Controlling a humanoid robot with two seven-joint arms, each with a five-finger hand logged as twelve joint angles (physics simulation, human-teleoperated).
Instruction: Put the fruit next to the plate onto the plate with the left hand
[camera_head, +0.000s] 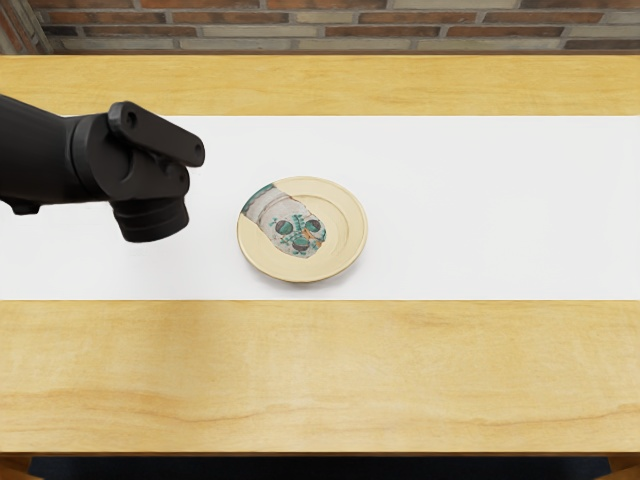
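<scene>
No fruit lies on the plate (345, 240); the pale, green-spotted patch up against its far left rim is only painted on, so it can't tip off; farther left, well apart, the left hand (150, 185) hangs with fingers (175, 145) loosely open, holding nothing, and a careless sweep right could knock the plate

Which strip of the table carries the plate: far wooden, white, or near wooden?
The white middle strip: the plate, bearing a pale teal-spotted painted pattern, sits wholly inside it, touching neither the far wooden strip nor the near one.
</scene>
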